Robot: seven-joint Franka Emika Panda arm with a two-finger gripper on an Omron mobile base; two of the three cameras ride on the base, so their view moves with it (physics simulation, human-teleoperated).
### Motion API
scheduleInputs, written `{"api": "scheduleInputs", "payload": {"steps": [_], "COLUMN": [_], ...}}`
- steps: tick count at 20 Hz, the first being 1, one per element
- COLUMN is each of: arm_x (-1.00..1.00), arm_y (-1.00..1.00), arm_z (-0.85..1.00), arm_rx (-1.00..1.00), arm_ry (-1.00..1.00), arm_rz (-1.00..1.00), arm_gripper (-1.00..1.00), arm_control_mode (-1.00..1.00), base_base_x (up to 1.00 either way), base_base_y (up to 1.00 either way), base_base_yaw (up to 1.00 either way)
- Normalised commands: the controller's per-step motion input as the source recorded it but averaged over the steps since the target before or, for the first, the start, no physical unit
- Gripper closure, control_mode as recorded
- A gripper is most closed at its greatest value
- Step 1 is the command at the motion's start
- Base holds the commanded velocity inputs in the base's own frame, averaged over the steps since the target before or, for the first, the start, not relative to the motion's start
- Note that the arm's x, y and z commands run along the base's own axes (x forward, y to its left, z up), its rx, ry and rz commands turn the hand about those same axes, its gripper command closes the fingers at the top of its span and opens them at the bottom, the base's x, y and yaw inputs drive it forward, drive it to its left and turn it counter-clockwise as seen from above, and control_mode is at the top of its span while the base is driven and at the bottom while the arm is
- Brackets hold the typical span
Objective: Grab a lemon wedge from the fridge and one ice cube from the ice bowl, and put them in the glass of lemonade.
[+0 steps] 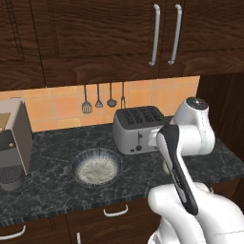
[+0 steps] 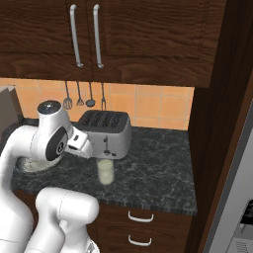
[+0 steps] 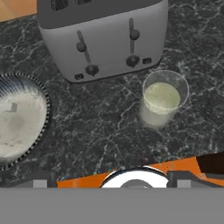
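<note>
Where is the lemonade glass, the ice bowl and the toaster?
glass of lemonade [image 3: 161,99], hand view, on the pale liquid.
ice bowl [image 1: 96,166], left base view, on its whitish inside.
toaster [image 2: 109,132], right base view, on its silver front.

Glass of lemonade beside ice bowl

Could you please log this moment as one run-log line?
clear lemonade glass: upright on counter, before silver toaster | speckled ice bowl: on counter | gripper: state unreadable

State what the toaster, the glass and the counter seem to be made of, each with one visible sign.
Toaster: probably brushed metal, by its matte silver-grey casing. Glass of lemonade: clear glass or plastic; the pale liquid shows through. Counter: looks like polished dark stone, black with white veining.
</note>
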Motion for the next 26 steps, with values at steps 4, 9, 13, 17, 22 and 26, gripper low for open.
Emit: {"api": "scheduleInputs", "payload": {"steps": [4, 9, 13, 17, 22, 26], "arm_x": [-0.84, -0.4, -0.36, -0.19, -0.08, 0.0], "arm_y": [0.02, 0.02, 0.29, 0.21, 0.0, 0.0], "arm_z": [0.4, 0.72, -0.02, -0.14, -0.05, 0.0], "arm_rx": [0.0, 0.0, -0.11, -0.09, -0.01, 0.0], "arm_ry": [0.02, 0.05, -0.05, -0.09, -0.01, 0.0], "arm_rz": [0.11, 0.13, 0.12, 0.02, -0.01, 0.0], "arm_gripper": [-1.0, -1.0, -1.0, -1.0, -1.0, -1.0], "arm_control_mode": [-1.0, -1.0, -1.0, -1.0, -1.0, -1.0], "base_base_x": [0.0, 0.0, 0.0, 0.0, 0.0, 0.0], "base_base_y": [0.0, 0.0, 0.0, 0.0, 0.0, 0.0], "base_base_yaw": [0.0, 0.0, 0.0, 0.0, 0.0, 0.0]}}
